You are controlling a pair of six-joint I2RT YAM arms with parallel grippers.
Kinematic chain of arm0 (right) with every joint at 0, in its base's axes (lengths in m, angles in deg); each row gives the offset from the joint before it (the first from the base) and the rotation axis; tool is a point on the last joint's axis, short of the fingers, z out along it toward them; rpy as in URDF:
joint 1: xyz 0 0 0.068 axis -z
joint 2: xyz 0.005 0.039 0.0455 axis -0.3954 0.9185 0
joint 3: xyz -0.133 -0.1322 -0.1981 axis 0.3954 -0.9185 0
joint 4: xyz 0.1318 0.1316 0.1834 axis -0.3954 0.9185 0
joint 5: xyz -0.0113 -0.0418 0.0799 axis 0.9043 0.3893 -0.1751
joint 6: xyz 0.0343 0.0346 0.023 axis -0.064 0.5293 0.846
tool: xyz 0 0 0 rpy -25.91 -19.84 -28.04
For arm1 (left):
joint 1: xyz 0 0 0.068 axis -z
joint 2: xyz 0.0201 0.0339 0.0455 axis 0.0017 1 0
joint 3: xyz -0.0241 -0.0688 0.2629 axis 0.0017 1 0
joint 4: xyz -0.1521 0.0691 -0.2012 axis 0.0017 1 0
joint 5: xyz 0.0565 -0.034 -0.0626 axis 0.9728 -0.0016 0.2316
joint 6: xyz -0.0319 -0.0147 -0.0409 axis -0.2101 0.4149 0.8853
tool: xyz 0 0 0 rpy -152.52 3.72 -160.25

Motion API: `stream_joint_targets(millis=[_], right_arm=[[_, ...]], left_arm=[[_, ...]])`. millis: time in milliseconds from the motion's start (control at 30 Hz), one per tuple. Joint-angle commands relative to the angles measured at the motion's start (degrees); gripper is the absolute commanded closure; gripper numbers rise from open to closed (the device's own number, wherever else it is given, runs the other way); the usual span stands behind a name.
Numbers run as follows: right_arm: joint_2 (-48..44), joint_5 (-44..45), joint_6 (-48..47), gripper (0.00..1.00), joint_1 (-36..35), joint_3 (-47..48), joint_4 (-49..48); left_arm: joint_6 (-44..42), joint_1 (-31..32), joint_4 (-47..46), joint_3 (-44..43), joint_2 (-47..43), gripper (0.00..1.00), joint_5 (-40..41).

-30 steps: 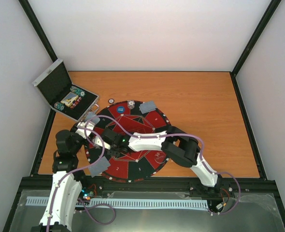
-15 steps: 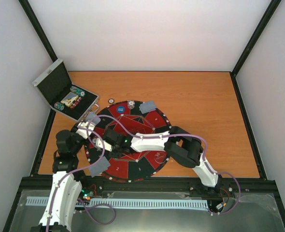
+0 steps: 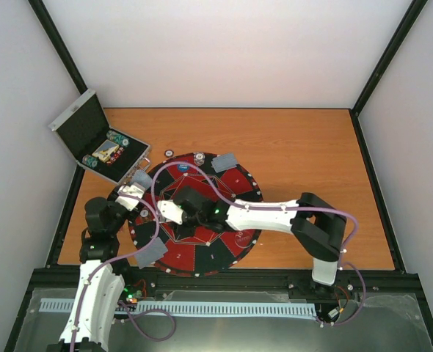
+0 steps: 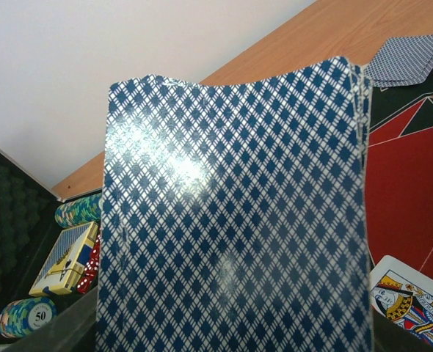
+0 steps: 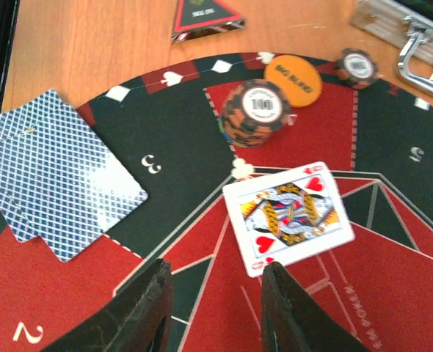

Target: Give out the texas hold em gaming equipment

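L jaws clamp card stack (image 4: 231,220); R jaws apart, empty, by face-up card (image 5: 288,216).

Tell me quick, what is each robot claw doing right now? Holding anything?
Left gripper: closed on a stack of blue-backed cards.
Right gripper: open, empty, over the mat.

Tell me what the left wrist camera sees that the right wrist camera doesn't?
Only the left wrist: a blue-backed deck held up close, and chip stacks inside the case. Only the right wrist: an orange button, a chip pile marked 100, a triangle marker and the open right gripper. Both: the red-and-black mat and the wooden table.
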Motion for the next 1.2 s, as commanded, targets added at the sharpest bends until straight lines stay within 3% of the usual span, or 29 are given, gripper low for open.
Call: stream_joint_targets(millis=[0,167,467,1167], right_arm=[[-3.2,-2.4,3.7,0.62,4.5,-2.7,-3.7],[2.9,-6.3,15.6,0.63,11.1,4.3,1.7],[14.4,-14.2,25.2,0.68,11.6,9.9,2.0],[21.6,-17.2,27.9,0.73,11.3,14.4,3.4]], left_arm=[[0.0,-0.2,-2.0,-0.3,-0.7,0.43,-1.2],[0.0,-0.2,-2.0,-0.3,-0.7,0.43,-1.3],[0.0,-0.2,-2.2,-0.2,-0.5,0.43,-1.3],[0.0,-0.2,-2.3,-0.1,-0.6,0.43,-1.3]])
